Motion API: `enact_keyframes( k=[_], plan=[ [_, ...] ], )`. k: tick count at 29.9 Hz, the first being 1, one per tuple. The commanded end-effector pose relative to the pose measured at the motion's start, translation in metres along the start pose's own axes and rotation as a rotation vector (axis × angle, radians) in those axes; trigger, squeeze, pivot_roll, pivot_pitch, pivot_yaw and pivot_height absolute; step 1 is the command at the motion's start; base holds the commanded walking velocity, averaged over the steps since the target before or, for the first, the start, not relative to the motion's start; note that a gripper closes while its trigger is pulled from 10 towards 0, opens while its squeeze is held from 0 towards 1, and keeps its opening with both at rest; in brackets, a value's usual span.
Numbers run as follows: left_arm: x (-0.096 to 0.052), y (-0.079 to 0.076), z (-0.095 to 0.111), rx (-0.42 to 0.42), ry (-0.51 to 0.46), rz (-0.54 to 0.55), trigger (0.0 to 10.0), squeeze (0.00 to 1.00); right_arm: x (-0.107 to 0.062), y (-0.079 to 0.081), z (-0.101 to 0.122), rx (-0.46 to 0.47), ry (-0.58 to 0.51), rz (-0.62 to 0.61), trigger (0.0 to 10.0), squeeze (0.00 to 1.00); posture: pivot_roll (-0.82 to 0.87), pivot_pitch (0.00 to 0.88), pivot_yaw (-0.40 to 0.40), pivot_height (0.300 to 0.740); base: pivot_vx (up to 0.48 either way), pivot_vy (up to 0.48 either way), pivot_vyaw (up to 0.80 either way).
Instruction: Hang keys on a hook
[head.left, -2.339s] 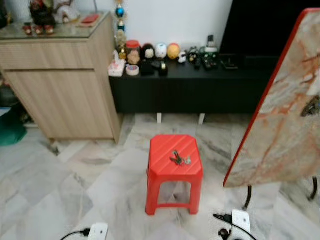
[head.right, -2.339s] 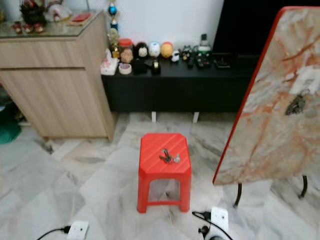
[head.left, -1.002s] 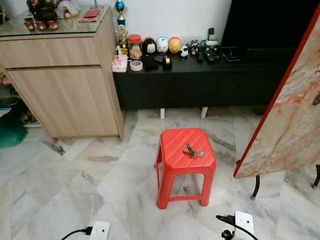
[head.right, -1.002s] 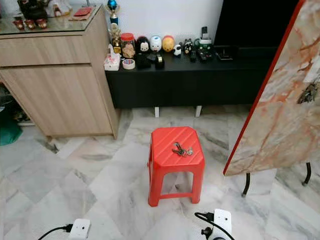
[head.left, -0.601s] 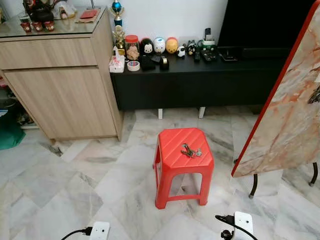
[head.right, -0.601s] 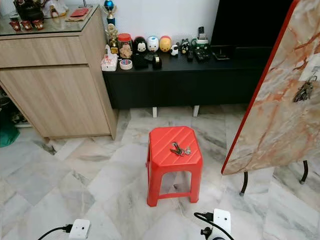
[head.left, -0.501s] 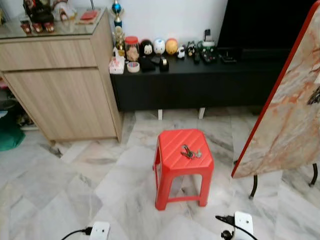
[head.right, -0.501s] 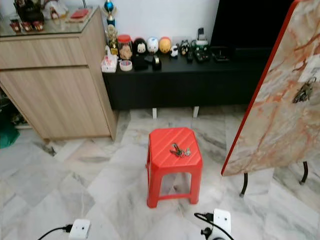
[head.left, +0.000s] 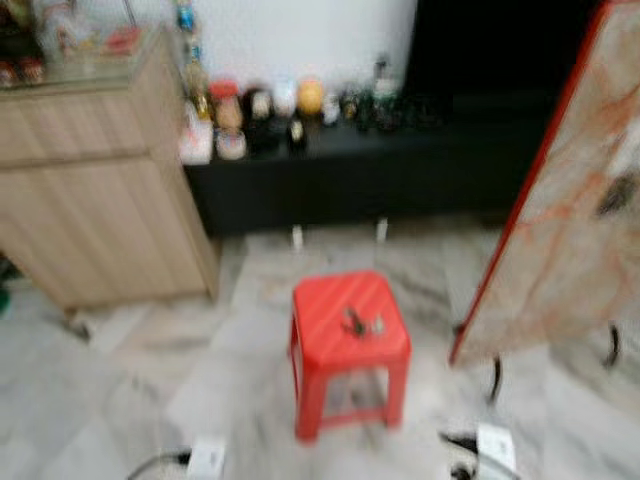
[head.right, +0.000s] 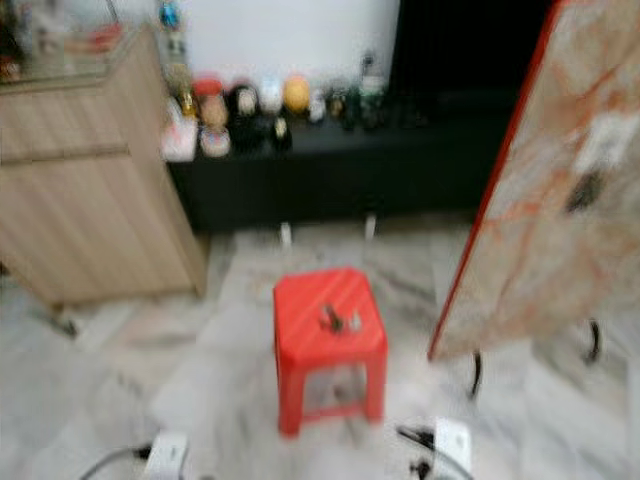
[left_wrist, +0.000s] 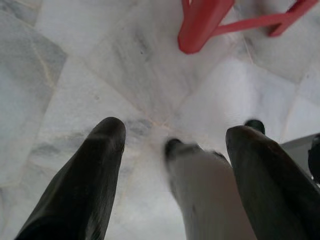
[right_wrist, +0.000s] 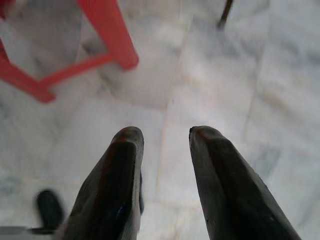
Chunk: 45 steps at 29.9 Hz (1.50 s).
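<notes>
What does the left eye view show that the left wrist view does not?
Left eye view, blurred: the keys on top of the red stool, a wooden cabinet, a black bench and a tilted marble board. Left wrist view: the left gripper, open, hanging above the floor. Both: the stool and the marble floor.

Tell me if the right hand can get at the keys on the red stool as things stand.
Probably not yet: the right hand hangs low over the floor beside the red plastic stool's legs, while the metal keys lie uncovered on its seat.
</notes>
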<state>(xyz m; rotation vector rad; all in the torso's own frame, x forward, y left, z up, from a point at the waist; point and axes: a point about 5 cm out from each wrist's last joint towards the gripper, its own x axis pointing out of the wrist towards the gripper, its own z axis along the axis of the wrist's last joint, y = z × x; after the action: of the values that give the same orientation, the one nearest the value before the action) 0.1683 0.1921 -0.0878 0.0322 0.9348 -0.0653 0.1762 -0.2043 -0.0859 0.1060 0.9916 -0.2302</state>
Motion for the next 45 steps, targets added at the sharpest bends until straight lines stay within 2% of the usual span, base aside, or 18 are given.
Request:
enact_keyframes(
  k=[1, 8, 16, 45],
  plan=[
    [-0.0028, 0.0082, -0.0066, 0.007, 0.022, 0.025, 10.0, 0.0, 0.0, 0.0093, -0.0011, 0.0, 0.0, 0.022, 10.0, 0.0, 0.03, 0.0, -0.003, 0.74, 0.296, 0.0, 0.0],
    [-0.0028, 0.0081, -0.0065, 0.006, 0.022, 0.023, 10.0, 0.0, 0.0001, 0.0092, 0.0014, -0.036, -0.019, 0.027, 10.0, 0.0, 0.03, 0.0, -0.003, 0.74, 0.296, 0.0, 0.09],
    [-0.0026, 0.0084, -0.0057, 0.003, 0.019, 0.027, 10.0, 0.0, 0.0001, 0.0099, 0.0009, 0.014, -0.016, 0.028, 10.0, 0.0, 0.03, 0.0, -0.006, 0.74, 0.283, 0.0, 0.34],
    [-0.0021, 0.0087, -0.0038, -0.005, 0.013, 0.029, 10.0, 0.0, 0.0003, 0.011, 0.0042, -0.001, -0.033, 0.04, 10.0, 0.0, 0.03, 0.001, -0.008, 0.74, 0.0, 0.0, 0.0]
  ],
)
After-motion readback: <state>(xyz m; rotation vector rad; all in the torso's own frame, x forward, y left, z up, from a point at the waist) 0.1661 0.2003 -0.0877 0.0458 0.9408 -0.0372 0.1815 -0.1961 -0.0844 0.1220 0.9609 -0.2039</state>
